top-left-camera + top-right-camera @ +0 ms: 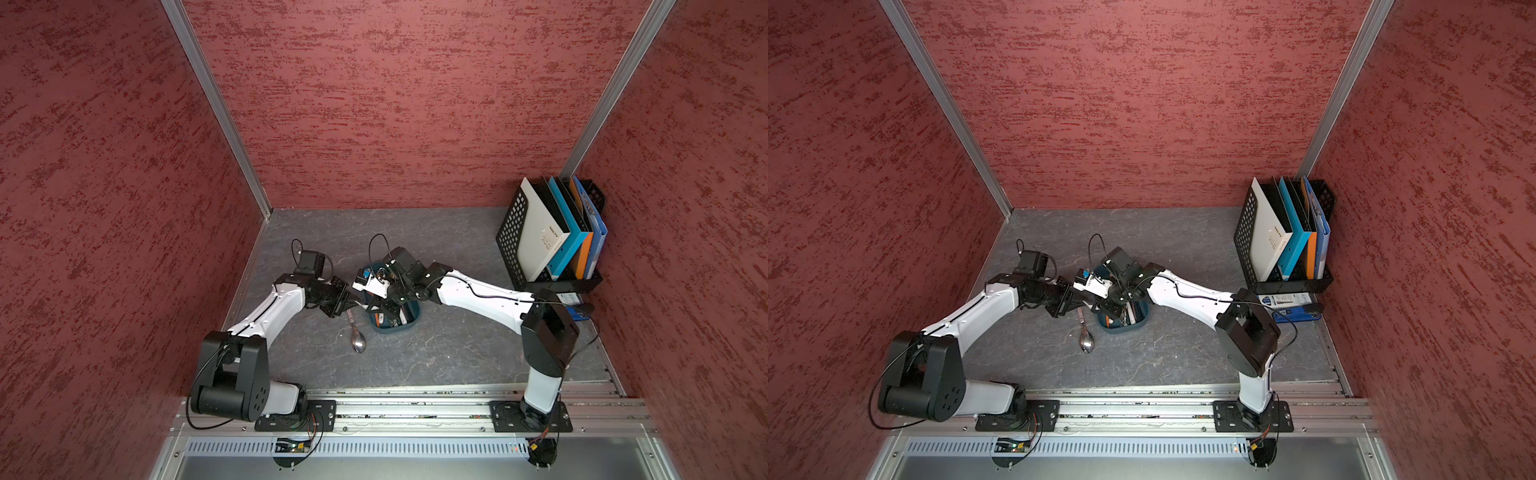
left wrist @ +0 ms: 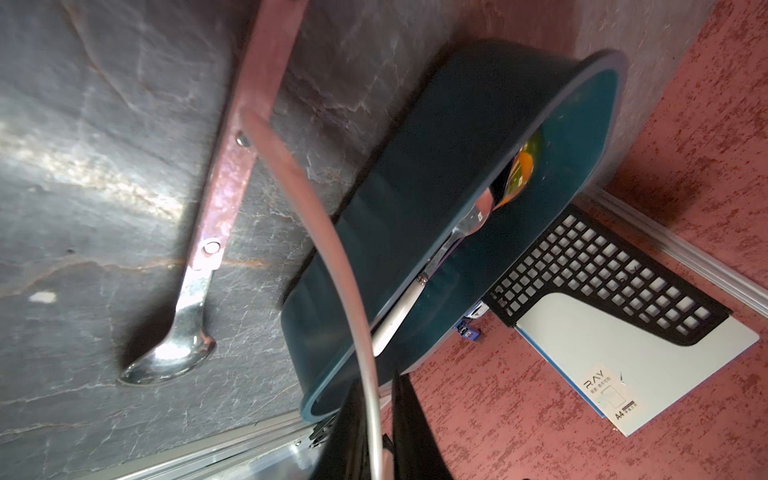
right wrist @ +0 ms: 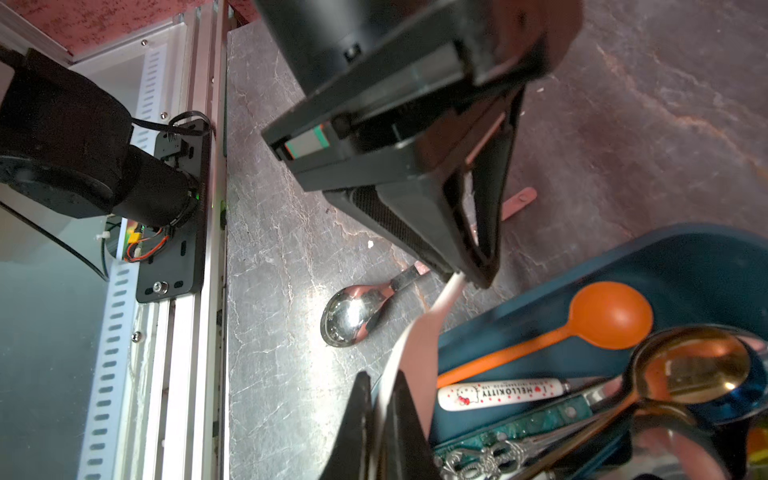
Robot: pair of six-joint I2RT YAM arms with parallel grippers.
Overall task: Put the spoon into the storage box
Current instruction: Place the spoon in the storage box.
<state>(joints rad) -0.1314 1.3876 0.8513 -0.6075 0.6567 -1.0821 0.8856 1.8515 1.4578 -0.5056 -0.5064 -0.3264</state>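
Lying outside the box — spoon on the table

Steel spoon (image 1: 357, 337) rests flat on the gray table (image 1: 457, 353), just beside the teal storage box (image 1: 395, 329), bowl toward the robot's base. Right gripper (image 3: 382, 378) is pinched on a white strip (image 3: 415, 345), which runs to the left gripper (image 3: 478, 274) — its grip I cannot tell.

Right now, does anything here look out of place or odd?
Yes: the steel spoon with the pinkish handle lies on the grey marbled table, beside the dark teal plastic storage box, not inside.
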